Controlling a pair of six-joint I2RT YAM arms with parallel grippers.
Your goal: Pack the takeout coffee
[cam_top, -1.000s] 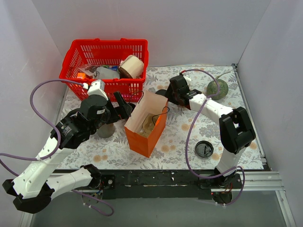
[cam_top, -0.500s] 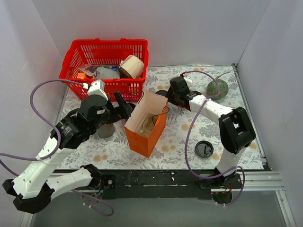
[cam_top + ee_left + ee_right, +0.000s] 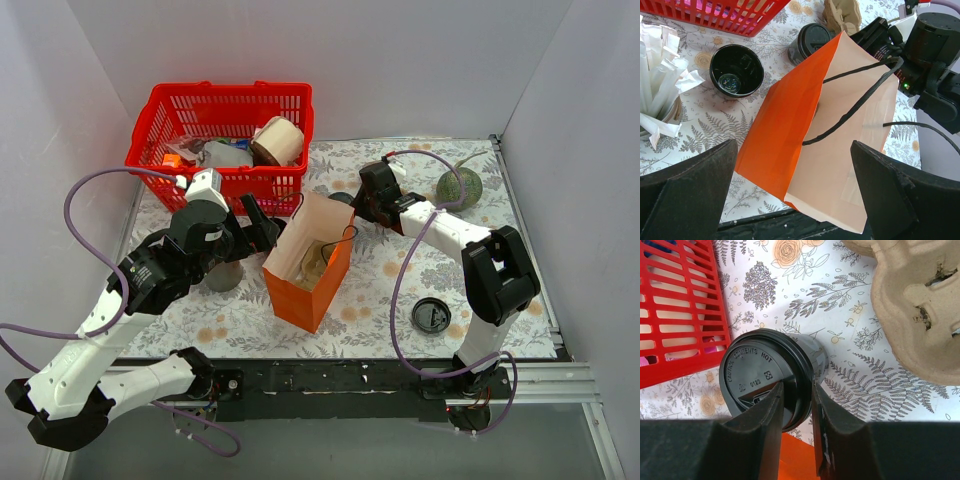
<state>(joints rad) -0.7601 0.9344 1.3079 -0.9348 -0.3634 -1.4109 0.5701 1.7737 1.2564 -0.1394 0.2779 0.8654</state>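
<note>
Left gripper [image 3: 792, 150] is spread wide, its chunky matte-black fingers hanging over the open orange paper bag [image 3: 785, 125] with its pale lining and thin black cord handles. Another cup, a round glossy black one that's dark inside, sits upright on the flowery tablecloth [image 3: 705, 145]. It's left of the bag, just beside the grey cup [image 3: 222, 277] of white sticks. Right gripper [image 3: 797, 390] has its fingers nearly together over the rim of the takeout coffee, a lidded black cup [image 3: 760, 365] on the bag's far side. Can't tell if they're pinching it.
</note>
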